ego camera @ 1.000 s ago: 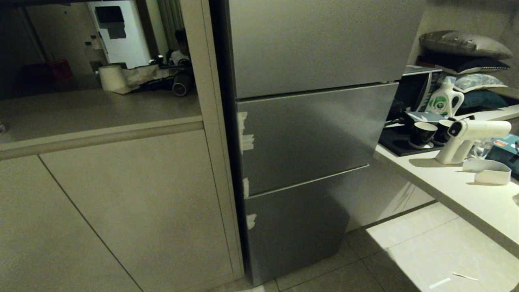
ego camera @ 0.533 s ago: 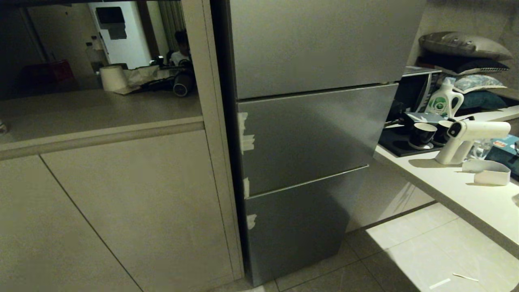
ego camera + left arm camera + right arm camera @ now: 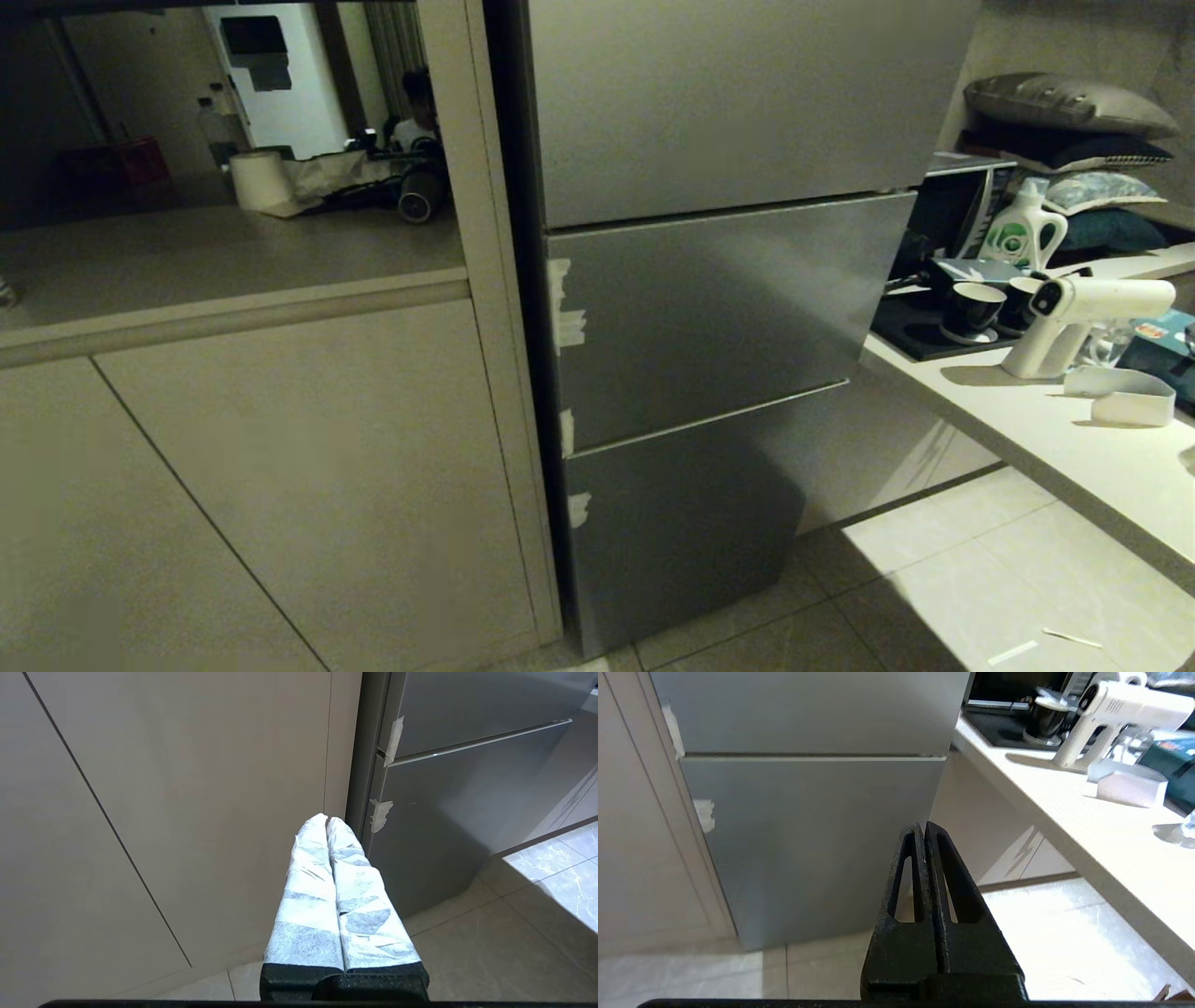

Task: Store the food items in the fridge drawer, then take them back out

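Observation:
The grey steel fridge (image 3: 709,308) stands before me with all its door panels shut, so the fridge drawer is hidden behind them. The food items are out of view. Neither arm shows in the head view. My left gripper (image 3: 326,819), its fingers wrapped in white tape, is shut on nothing and hangs low in front of the beige cabinet (image 3: 187,812), just left of the fridge (image 3: 458,793). My right gripper (image 3: 923,826), with bare black fingers, is shut and empty, facing the lowest fridge panel (image 3: 808,844) near the floor.
A beige counter (image 3: 1055,439) juts out on the right, carrying a white handheld sprayer (image 3: 1074,317), black cups (image 3: 973,308), a bottle (image 3: 1022,229) and a small white box (image 3: 1125,397). On the left is a counter (image 3: 215,257) over cabinet doors. Pale floor tiles (image 3: 980,579) lie below.
The head view is nearly the same in all three frames: the fridge panels stay shut and no arm enters it.

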Controlling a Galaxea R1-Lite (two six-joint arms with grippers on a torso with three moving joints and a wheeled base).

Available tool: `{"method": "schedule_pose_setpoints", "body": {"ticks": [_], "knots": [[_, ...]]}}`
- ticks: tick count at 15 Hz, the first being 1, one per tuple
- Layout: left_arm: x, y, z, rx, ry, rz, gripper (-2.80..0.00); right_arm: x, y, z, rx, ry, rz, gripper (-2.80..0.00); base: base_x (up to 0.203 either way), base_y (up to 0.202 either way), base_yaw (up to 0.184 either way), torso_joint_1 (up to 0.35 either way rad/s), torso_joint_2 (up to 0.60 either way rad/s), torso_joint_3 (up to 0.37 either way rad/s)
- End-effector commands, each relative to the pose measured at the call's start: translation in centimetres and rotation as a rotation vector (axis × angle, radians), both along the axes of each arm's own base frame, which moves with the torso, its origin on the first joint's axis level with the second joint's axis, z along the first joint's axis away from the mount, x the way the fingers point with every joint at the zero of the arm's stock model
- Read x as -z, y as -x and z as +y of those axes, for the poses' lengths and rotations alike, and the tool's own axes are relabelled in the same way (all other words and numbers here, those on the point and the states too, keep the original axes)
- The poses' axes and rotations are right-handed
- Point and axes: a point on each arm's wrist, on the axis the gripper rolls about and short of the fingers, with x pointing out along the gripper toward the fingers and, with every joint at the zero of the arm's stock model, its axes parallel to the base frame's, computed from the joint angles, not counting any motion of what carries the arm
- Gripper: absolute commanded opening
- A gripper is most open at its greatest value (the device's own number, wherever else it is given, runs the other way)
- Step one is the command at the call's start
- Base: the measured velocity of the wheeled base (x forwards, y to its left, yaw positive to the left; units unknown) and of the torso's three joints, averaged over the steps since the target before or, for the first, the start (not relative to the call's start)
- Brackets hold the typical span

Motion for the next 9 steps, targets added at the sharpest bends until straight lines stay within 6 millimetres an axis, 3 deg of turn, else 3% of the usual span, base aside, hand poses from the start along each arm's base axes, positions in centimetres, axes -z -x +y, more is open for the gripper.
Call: {"method": "schedule_pose_setpoints", "body": {"ticks": [1,9], "knots": [[-0.01,-0.01,0.0,0.0,0.0,0.001,-2.8,0.94,-0.07,0.0,-0.001,-0.001,0.009,-2.8,0.0,0.0,0.0,0.0,0.0,0.0],[-0.01,-0.01,0.0,0.0,0.0,0.001,-2.8,0.93,-0.07,-0.01,0.0,-0.032,0.008,-2.8,0.0,0.0,0.0,0.0,0.0,0.0]]}}
